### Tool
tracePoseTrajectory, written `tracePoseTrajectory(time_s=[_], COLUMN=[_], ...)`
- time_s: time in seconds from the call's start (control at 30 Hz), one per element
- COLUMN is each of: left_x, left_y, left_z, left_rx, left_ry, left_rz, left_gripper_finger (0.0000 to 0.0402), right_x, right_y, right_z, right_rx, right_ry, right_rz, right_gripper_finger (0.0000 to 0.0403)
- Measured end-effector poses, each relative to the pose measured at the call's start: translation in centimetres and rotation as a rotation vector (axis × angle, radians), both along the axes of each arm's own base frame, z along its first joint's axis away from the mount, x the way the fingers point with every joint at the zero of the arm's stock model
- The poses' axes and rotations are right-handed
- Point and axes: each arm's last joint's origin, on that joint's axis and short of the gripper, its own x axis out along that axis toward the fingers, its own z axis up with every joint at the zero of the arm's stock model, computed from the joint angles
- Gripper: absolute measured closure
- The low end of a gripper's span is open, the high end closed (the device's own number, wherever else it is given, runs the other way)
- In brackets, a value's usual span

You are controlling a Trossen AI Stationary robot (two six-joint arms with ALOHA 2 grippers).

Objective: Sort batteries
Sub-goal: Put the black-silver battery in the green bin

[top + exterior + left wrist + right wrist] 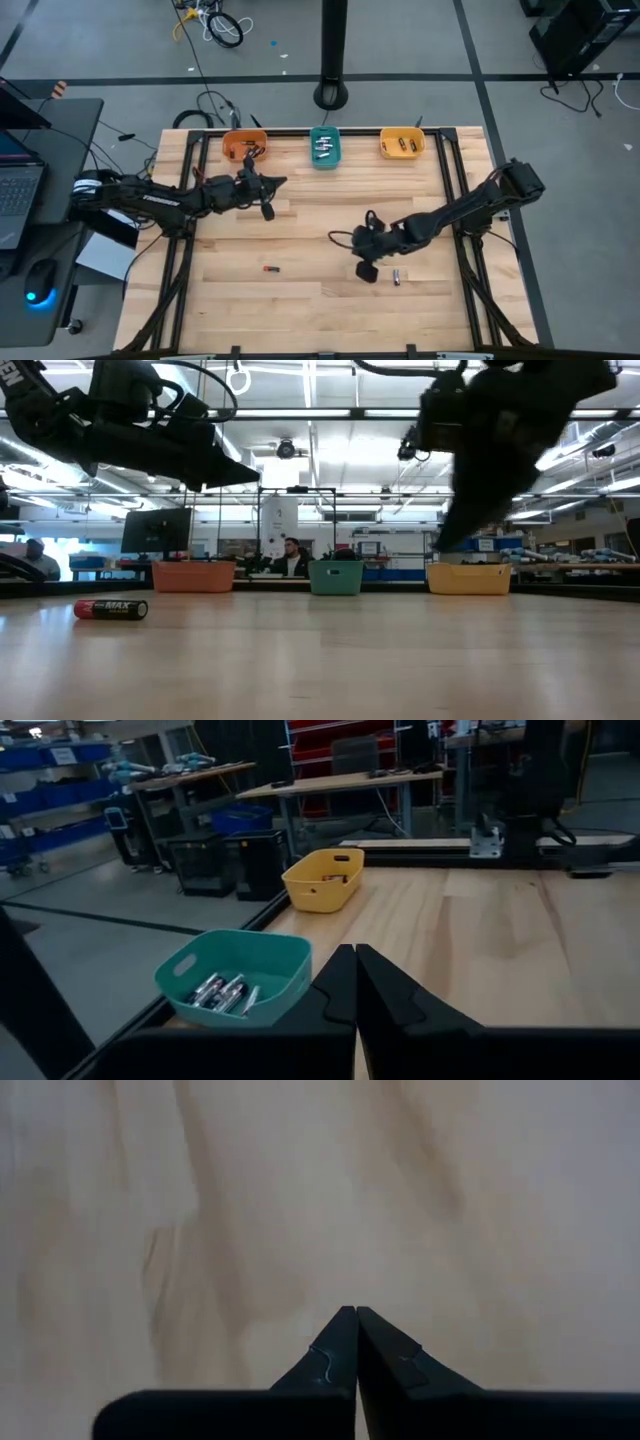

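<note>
Silver battery (396, 277) lies lower right of centre in the high view, long axis roughly vertical, just right of my right gripper (366, 270), whose jaws are closed empty. Left gripper (268, 208), also closed empty, is farther; red battery (270, 268) lies lower left.

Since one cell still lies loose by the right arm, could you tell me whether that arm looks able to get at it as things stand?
Probably yes. The silver battery lies on bare wood just beside the right end effector, with nothing between them. The end effector is shut and empty, so it would have to open first.
</note>
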Motion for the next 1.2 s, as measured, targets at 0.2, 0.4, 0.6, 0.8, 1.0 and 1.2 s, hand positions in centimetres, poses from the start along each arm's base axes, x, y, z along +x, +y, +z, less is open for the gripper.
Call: tracePoseTrajectory(time_s=[0.2,0.4,0.6,0.8,1.0,1.2], left_x=[0.0,0.0,0.0,0.0,0.0,0.0], left_y=[0.0,0.0,0.0,0.0,0.0,0.0], left_z=[0.0,0.0,0.0,0.0,0.0,-0.1], left_rx=[0.001,0.009,0.026,0.026,0.025,0.025], left_ry=[-0.001,0.004,0.013,0.013,0.012,0.026], left_rz=[0.000,0.000,-0.001,0.002,0.005,0.006], left_gripper_finger=[0.0396,0.0396,0.0396,0.0396,0.0396,0.0396], right_x=[-1.8,-3.5,-5.0,-6.5,-7.2,-7.6], right_y=[2.1,4.3,6.1,6.9,6.7,6.2], right_z=[-0.7,-0.9,-1.1,-1.4,-1.6,-1.7], right_rx=[0.168,0.249,0.362,0.391,0.366,0.319], right_ry=[0.164,0.247,0.360,0.464,0.521,0.515], right_rz=[-0.058,-0.158,-0.279,-0.391,-0.486,-0.596], right_gripper_finger=[0.0375,0.0354,0.0330,0.0285,0.0235,0.0222])
